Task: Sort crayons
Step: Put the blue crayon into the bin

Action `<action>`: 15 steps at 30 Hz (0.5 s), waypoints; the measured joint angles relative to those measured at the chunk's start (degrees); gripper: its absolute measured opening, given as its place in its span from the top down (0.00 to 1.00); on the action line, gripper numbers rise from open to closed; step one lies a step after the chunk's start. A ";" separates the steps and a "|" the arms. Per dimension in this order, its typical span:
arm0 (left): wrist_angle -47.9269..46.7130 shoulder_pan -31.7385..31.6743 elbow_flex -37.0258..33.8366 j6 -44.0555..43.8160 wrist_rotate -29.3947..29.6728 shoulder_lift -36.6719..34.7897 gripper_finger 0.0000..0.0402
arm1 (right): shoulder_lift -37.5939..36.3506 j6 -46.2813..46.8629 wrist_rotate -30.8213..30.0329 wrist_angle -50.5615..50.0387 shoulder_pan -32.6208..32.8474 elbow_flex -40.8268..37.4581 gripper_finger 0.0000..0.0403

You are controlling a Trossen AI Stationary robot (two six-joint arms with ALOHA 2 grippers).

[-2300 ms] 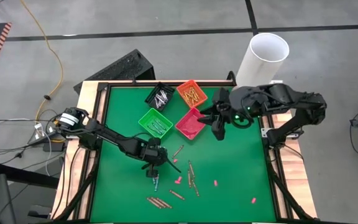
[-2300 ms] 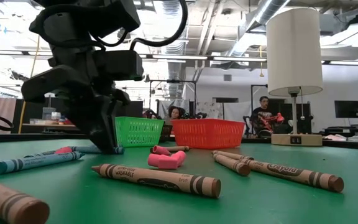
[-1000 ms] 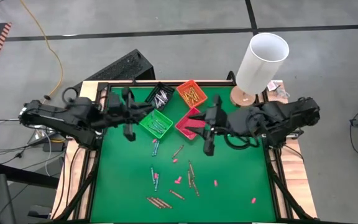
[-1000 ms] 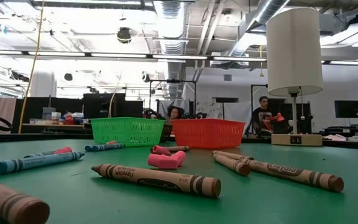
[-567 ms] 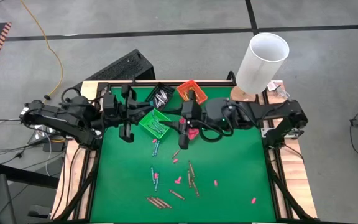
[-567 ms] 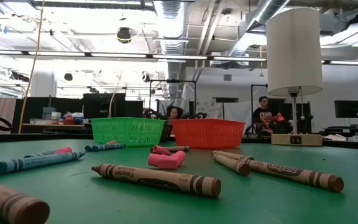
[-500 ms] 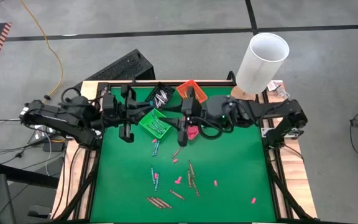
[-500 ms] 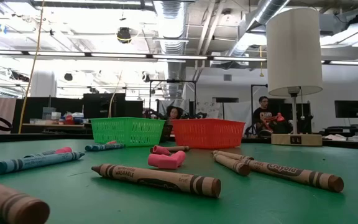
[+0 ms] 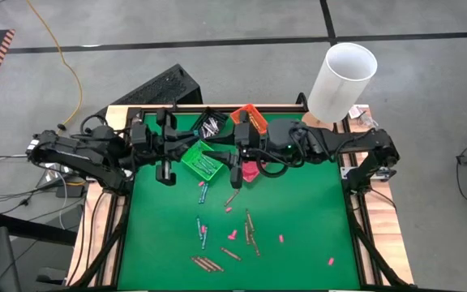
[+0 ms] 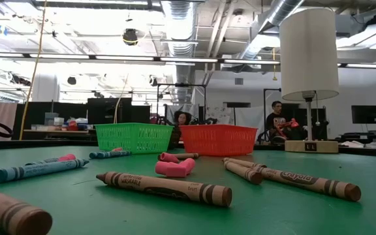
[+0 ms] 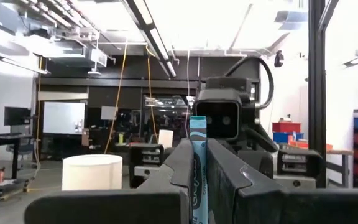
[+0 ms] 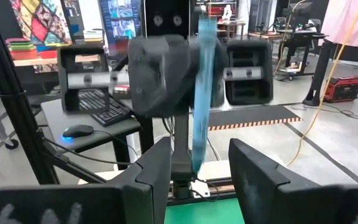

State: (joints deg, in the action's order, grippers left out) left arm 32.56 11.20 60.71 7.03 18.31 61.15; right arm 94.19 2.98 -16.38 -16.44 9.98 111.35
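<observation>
The left hand point(image 11: 197, 180) pinches an upright blue crayon point(image 11: 197, 163) with printed paper wrap, raised over the counter's far side facing the right hand point(image 12: 194, 163), whose fingers stand apart and empty. Loose crayons point(image 9: 248, 229) scatter the green counter point(image 9: 314, 211); a workshop lies beyond.

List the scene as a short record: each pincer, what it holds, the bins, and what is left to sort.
left pincer: shut on a blue crayon, held upright
right pincer: open, holding nothing, facing the left pincer
bins: green bin and orange bin at the far side of the mat, both with crayons inside
left to sort: loose crayons scattered on the near half of the mat, brown and blue among them
</observation>
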 joint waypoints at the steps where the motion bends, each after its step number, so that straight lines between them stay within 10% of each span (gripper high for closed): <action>1: 0.34 0.00 0.00 0.03 -0.10 0.49 0.97 | 0.00 0.00 0.00 0.09 0.00 0.00 0.60; 15: 4.61 -0.07 -0.04 1.51 -0.44 2.71 0.97 | 0.00 0.15 0.02 -0.01 -0.37 0.00 0.64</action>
State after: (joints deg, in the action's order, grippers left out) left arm 37.17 11.14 60.66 8.53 17.87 63.86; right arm 94.19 3.14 -16.36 -16.45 9.61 111.35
